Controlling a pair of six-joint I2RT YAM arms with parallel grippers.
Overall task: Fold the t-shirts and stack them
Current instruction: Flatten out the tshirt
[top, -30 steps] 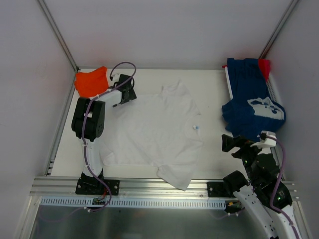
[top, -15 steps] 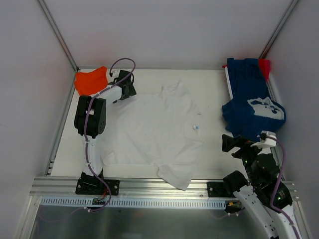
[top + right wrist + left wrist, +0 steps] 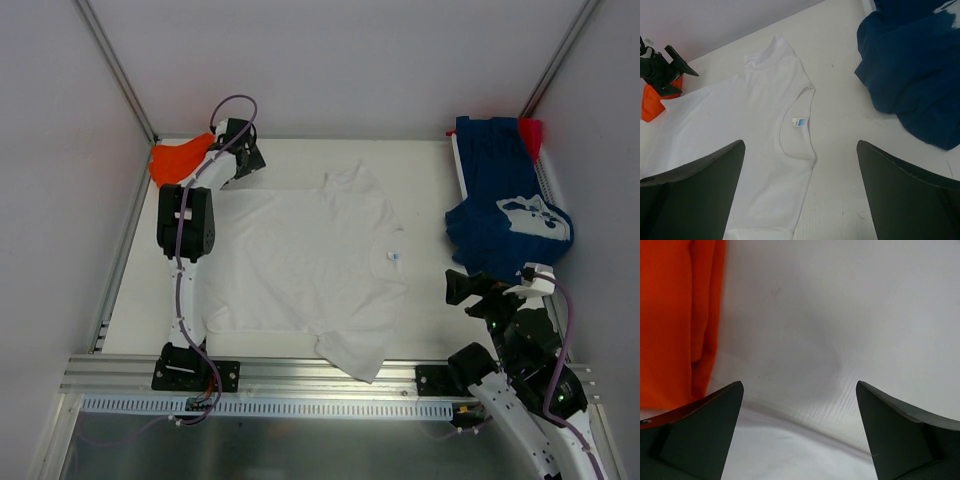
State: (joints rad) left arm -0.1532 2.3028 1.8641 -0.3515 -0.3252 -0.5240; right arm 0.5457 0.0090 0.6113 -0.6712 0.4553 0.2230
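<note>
Left claw (image 3: 250, 157) hangs with its jaws wide apart and nothing between them, just off the far left corner of the white t-shirt (image 3: 310, 265). Its wrist view shows orange cloth at the left and a bare pale surface ahead.

The white t-shirt lies spread flat in the middle of the desk (image 3: 420, 170), with its collar and label toward the right and one sleeve reaching the near edge. I judge it is laid open like this so it can be folded next.

Beyond its far left corner sits the orange t-shirt (image 3: 178, 162), a compact bundle that is probably the start of the stack. That would explain the left claw's place beside it.

Well to the right of the white t-shirt, the navy t-shirt (image 3: 505, 215) lies in a loose heap, apparently unfolded. The red t-shirt (image 3: 531, 132) peeks out behind it.

The right claw (image 3: 462, 290), also spread and empty, waits off the white t-shirt's near right side, below the navy heap and facing the collar.
</note>
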